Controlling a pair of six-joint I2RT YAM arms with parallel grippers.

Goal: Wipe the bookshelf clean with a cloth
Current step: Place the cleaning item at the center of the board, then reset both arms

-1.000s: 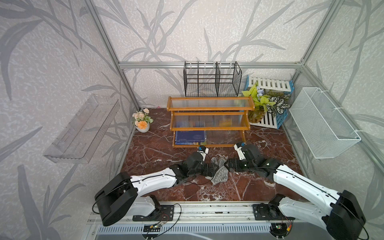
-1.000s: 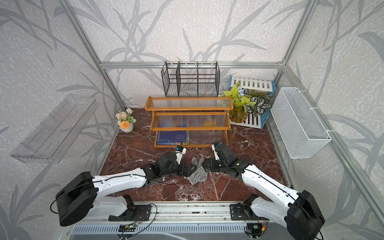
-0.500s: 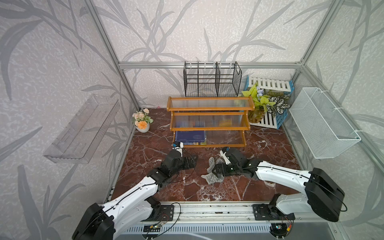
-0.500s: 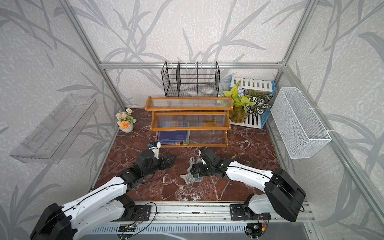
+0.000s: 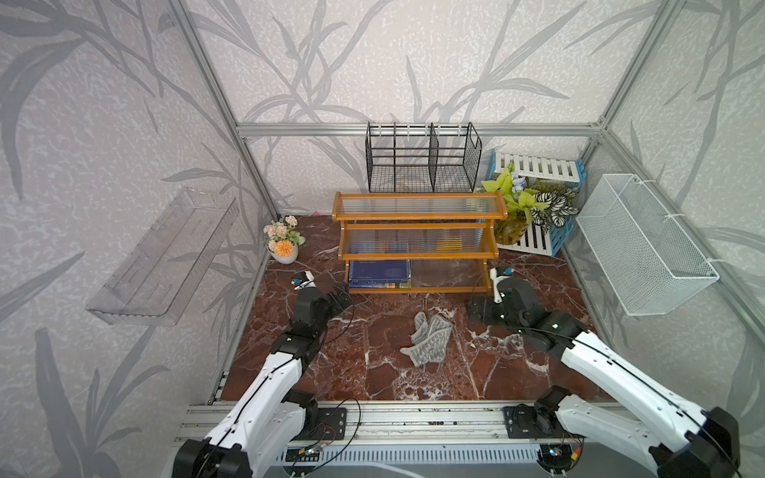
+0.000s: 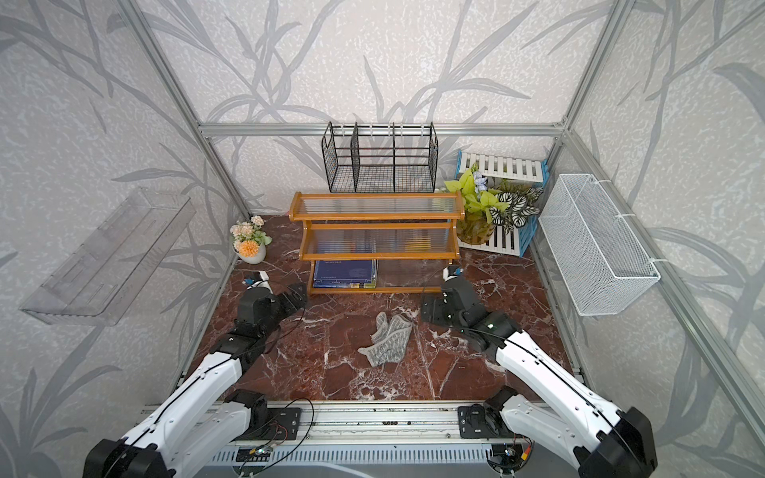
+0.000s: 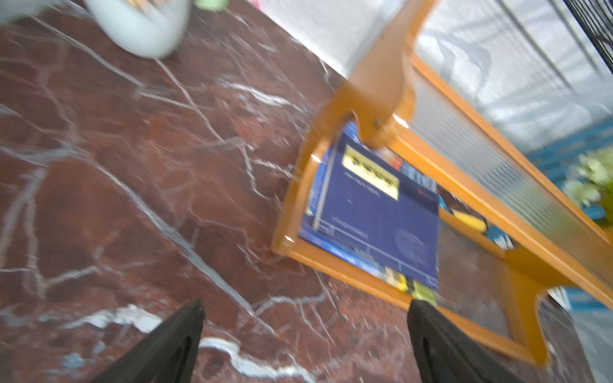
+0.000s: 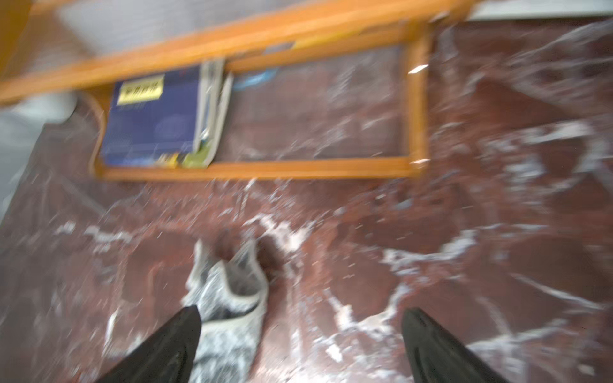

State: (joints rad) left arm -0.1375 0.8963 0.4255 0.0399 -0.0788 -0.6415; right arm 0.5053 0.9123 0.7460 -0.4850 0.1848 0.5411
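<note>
Cloth [image 5: 428, 339] lies crumpled on the floor [image 5: 364, 372] before the bookshelf [image 5: 418, 216], held by nothing. Left gripper [image 5: 342, 299] and right gripper [image 5: 476, 311] both gape empty. Judged soft, light, limp: pinch a raised fold.

Black wire rack [image 5: 432, 159], white basket [image 5: 637, 244], flowerpot [image 5: 283, 250], blue book [image 5: 378, 273].

wrist views: both are smeared by motion.
left tool [image 7: 305, 303]: only two dark fingertips [image 7: 175, 341] show; the rest is cut off at the edge.
right tool [image 8: 301, 309]: the same.
cloth [image 8: 229, 291]: blurred, partly behind a fingertip, its end past the edge.
blue book [image 7: 374, 212]: the yellow label is unreadable.
bookshelf [image 5: 418, 216]: the middle tier's contents are only coloured smears behind the ribbed panel.
white pot [image 7: 139, 26]: cropped by the edge.
</note>
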